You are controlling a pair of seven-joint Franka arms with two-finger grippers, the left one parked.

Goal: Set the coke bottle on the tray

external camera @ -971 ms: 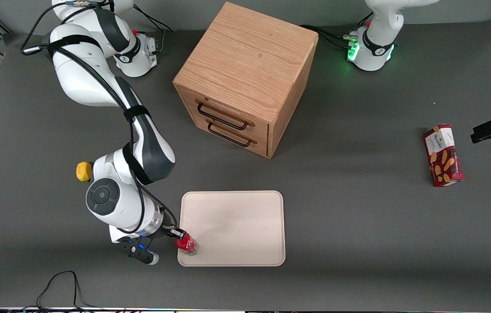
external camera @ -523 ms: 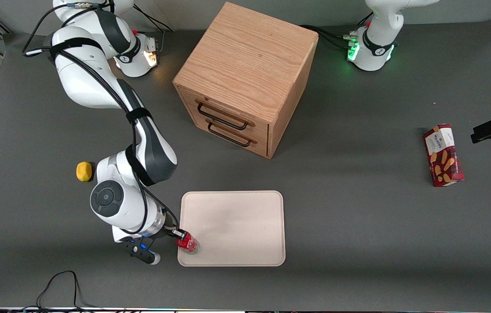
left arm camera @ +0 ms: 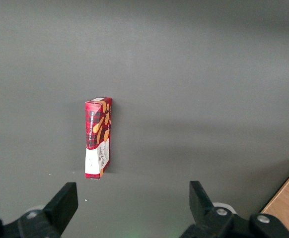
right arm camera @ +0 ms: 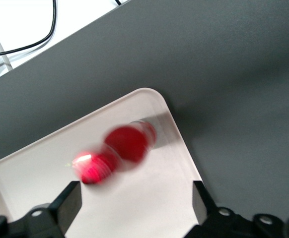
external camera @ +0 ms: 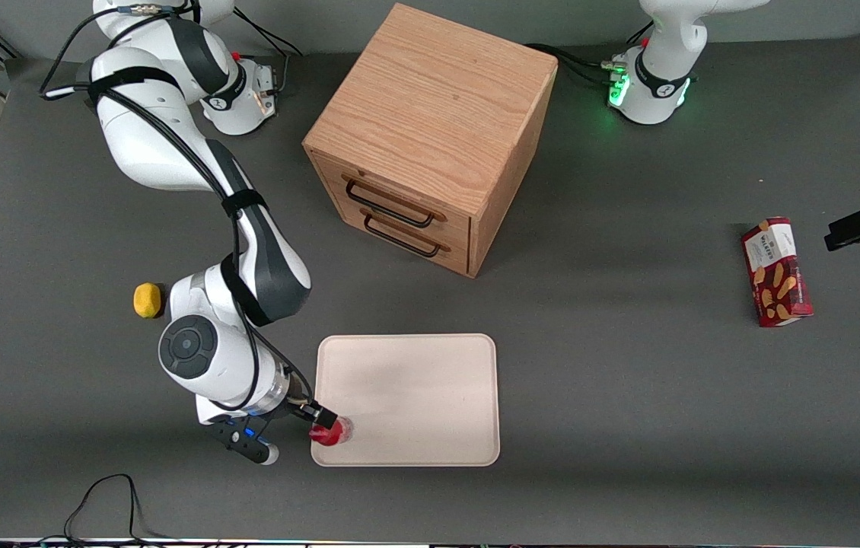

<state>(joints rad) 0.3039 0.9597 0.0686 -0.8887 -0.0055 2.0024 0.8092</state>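
On the tray (external camera: 407,399), at the corner nearest the working arm and the front camera, the bottle (external camera: 330,433) is showing as a red blur just inside the rim, apparently wobbling or tipping. The gripper (external camera: 320,416) is hanging right above it, fingers (right arm camera: 67,201) spread wide and gripping nothing. By the look of it the release is done; the clean finish calls for lifting straight up, fingers staying apart, so nothing clips the cap. Its long axis cannot be fixed through the blur: the wrist view is showing two red smears side by side, suggesting a lean rather than a true upright.
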